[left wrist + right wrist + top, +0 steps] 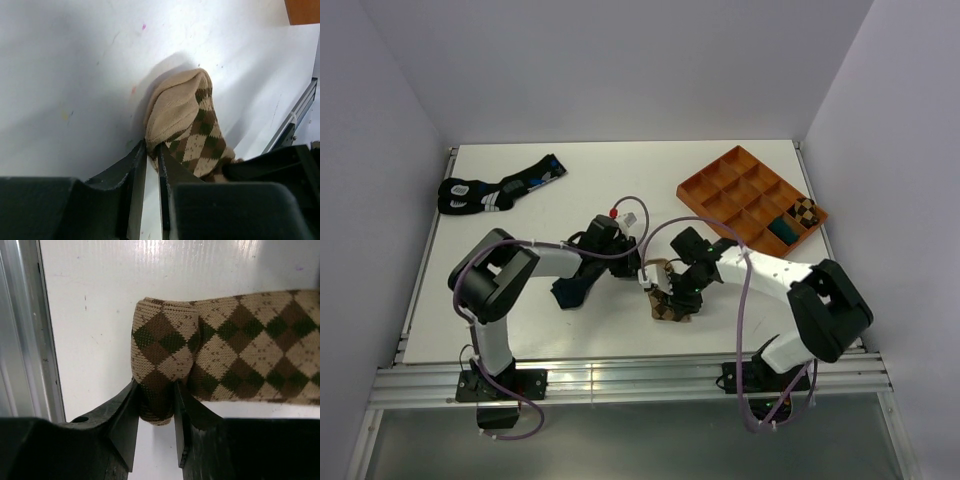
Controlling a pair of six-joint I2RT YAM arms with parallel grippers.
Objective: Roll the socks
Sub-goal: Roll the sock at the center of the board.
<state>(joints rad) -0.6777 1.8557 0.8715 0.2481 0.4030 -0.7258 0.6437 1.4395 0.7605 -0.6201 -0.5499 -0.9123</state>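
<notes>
While left gripper (152,150) is pinching the tan argyle sock (670,305) at its plain end and right gripper (155,397) is clamping its folded end near the table (620,190) front, navy sock (570,291) lying beside, the roll is just starting, likely needing another turn.

Argyle sock (235,350): tan w/ dk-brown & dk-green diamonds, toe end plain tan. Navy sock (570,290) plain dk; far-left pair (495,190) black w/ blue & white marks. Tray (690,192) orange, tabletop (620,170) white, fingers (126,426) black.
</notes>
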